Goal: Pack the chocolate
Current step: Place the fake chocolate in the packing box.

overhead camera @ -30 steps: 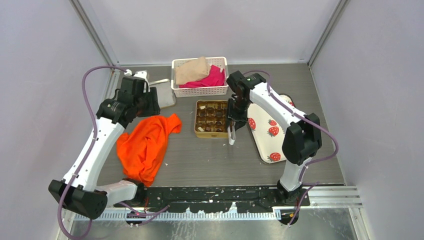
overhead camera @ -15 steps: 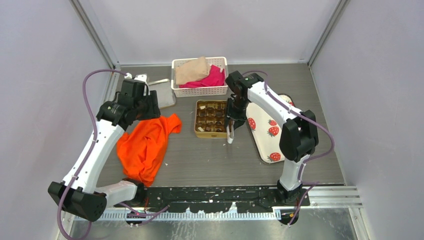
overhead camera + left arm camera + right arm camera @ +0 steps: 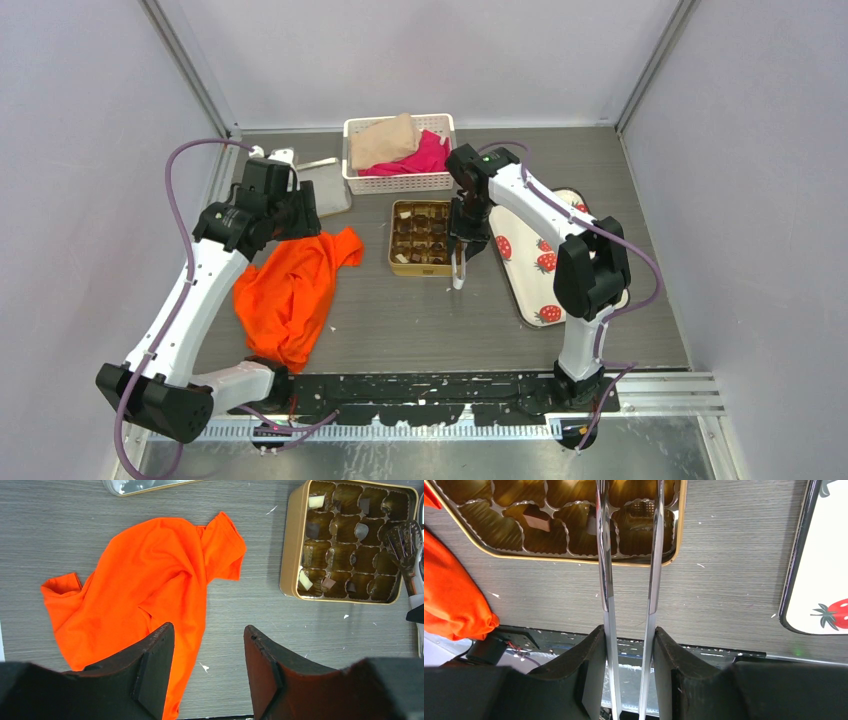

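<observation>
- Grey wood-grain table (image 3: pixel 420 310), pale lilac walls (image 3: pixel 400 50) around it;
- the chocolate (image 3: pixel 328 583), a few dark and cream pieces, sits in the cups of the gold tin (image 3: pixel 290 540);
- my right gripper (image 3: pixel 628 635) is clamped on steel tongs (image 3: pixel 605 580), their arms reaching over the tin's edge;
- my left gripper (image 3: pixel 207 630) hangs spread above the orange shirt (image 3: pixel 145 580);
- strawberry tray (image 3: pixel 545 270) right of the tin; white basket (image 3: pixel 400 182) behind it.

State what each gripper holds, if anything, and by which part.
Right gripper: metal tongs, squeezed across both blades, away from the tips. Left gripper: nothing, jaws open.
</observation>
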Controlling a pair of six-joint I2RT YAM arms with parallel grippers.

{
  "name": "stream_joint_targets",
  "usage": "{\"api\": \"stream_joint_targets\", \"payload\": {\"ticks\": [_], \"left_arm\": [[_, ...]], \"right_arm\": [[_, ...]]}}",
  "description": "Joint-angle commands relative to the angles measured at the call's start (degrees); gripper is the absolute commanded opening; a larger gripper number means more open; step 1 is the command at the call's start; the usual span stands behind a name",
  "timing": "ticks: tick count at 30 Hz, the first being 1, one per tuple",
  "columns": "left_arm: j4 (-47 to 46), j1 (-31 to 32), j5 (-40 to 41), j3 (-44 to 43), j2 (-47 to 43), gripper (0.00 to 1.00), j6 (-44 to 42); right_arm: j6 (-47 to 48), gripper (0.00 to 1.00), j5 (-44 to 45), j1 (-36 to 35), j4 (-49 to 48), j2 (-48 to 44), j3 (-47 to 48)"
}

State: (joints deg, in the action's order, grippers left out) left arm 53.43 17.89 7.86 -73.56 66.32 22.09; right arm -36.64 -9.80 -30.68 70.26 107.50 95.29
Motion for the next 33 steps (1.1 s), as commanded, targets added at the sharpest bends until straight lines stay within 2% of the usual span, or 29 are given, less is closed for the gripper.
{"api": "stream_joint_targets", "payload": {"ticks": [1, 12, 16, 20, 28, 33], "left_arm": [[-1.64, 0.13, 0.31, -1.33, -0.76, 0.55, -0.03], [-0.51, 0.13, -0.19, -2.98, 0.46, 0.55, -0.46], [-0.26, 0.13, -1.35, -3.6, 1.12, 0.55, -0.23], [-0.27, 0.13, -1.77, -3.75, 1.06, 0.55, 0.59], [-0.51, 0.13, -1.51, -3.55, 0.46, 0.55, 0.9], [-0.87, 0.13, -1.6, -2.99, 0.04, 0.55, 1.29]], "right_arm": [[0.31, 0.01, 1.63, -0.52, -0.6, 0.29, 1.98], [-0.18, 0.01, 3.26, -1.3, -2.67, -0.6, -0.67], [-0.18, 0.14, 2.31, -1.43, -2.85, -0.82, -0.55], [-0.08, 0.23, 2.12, -1.51, -2.72, -1.3, -0.65], [-0.71, 0.33, 1.68, -1.52, -3.54, -2.52, -1.15], [-0.71, 0.34, 1.91, -1.53, -3.81, -2.54, -1.07]]}}
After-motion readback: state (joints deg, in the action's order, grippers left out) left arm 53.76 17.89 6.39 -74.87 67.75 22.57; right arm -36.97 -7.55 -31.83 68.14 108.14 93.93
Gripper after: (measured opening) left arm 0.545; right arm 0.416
